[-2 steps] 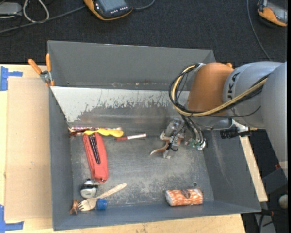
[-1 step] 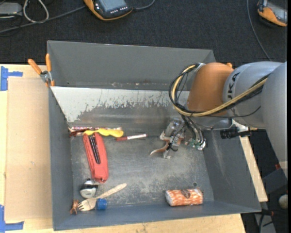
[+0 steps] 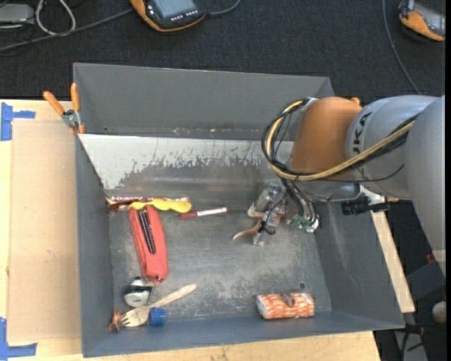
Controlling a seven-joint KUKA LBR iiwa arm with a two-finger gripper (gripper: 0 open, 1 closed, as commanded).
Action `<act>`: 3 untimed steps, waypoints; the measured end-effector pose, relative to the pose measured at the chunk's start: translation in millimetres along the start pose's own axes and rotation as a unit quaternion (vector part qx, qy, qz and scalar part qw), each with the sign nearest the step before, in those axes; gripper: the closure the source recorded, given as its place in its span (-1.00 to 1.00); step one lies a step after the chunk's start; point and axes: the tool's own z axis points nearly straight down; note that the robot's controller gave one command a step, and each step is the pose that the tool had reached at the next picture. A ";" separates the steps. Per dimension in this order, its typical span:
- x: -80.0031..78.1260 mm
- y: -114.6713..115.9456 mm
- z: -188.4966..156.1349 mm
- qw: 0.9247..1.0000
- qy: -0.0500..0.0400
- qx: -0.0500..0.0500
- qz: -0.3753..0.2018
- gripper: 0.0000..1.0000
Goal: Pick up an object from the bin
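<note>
The gripper [image 3: 267, 222] hangs low over the floor of the grey bin [image 3: 210, 104], below the arm's orange wrist cover [image 3: 323, 138] and a loop of black and yellow cables [image 3: 284, 173]. Whether it is released or clenched cannot be told from this angle.

Right at the gripper's lower tip, on its view-left side, lies a small curved brownish piece [image 3: 246, 235]. It is the nearest thing to the gripper; whether the two touch cannot be told, and it does not show as gripped.

To the view-left of the gripper, near it, a thin pale stick with a reddish end [image 3: 204, 212] lies flat. Just beyond the stick is a yellow banana-shaped thing [image 3: 164, 204].

Further view-left of the gripper and somewhat nearer the bin's front, a long flat red case [image 3: 150, 245] lies lengthwise.

Well apart from the gripper, toward the front-left corner, three things cluster together — a small round metal thing [image 3: 138, 294], a pale wooden fork [image 3: 154, 307] and a blue ball [image 3: 157, 318] touching the fork.

Straight toward the front wall from the gripper lies an orange-and-white patterned block [image 3: 286, 305].
</note>
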 end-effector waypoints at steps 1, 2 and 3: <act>0.4 -0.2 0.4 1.000 0.001 0.000 0.000 -1.00; -0.1 -0.3 -0.3 1.000 0.000 0.000 0.000 1.00; -0.2 -0.2 -0.3 1.000 0.000 0.000 0.000 1.00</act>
